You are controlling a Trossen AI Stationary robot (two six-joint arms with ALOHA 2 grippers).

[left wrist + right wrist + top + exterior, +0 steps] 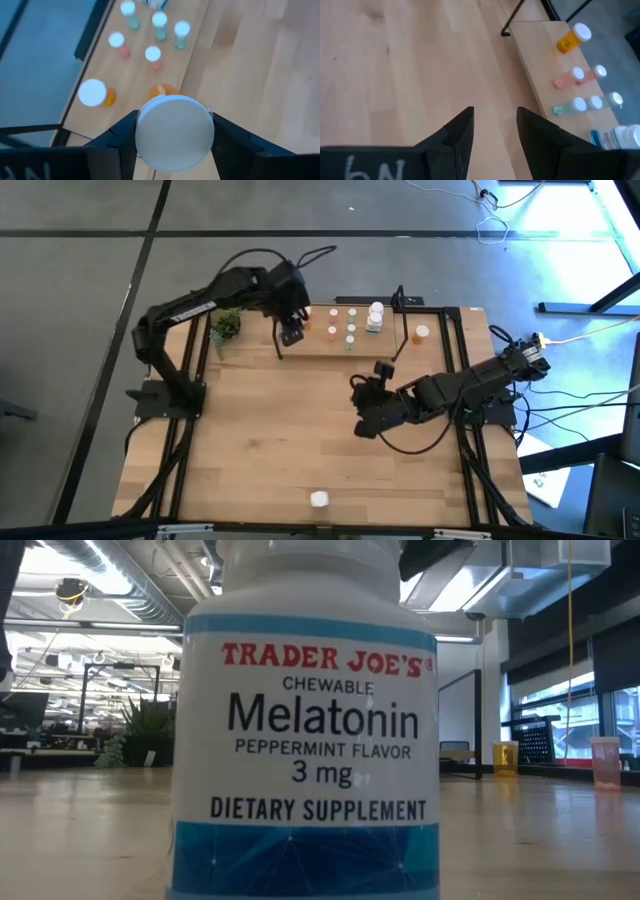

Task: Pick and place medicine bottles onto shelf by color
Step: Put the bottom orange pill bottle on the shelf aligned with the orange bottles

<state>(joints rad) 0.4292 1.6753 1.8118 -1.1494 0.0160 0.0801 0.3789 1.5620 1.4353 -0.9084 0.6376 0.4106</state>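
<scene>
My left gripper (290, 332) is over the left end of the shelf (385, 345) and is shut on an orange bottle with a white cap (175, 132). On the shelf stand another orange bottle (95, 94), two pink ones (152, 55), three pale green ones (159, 22) and two larger white bottles (375, 316). One more orange bottle (420, 333) stands right of the shelf's right frame. A white melatonin bottle (305, 720) stands at the table's near edge. My right gripper (492, 130) is open and empty over the middle of the table. My left gripper pinches the orange bottle by the two sides of its white cap (141, 125) between its two fingers. The fingers come from above, pointing down. The bottle is upright, its orange body (161, 91) below the fingers over the board. Whether its bottom touches the board I cannot tell.
A small green potted plant (225, 325) stands left of the shelf's left black frame (278, 340). The right black frame (398, 330) rises between the shelf and the lone orange bottle. Bare wood lies between the shelf and the near white bottle (319, 499).
</scene>
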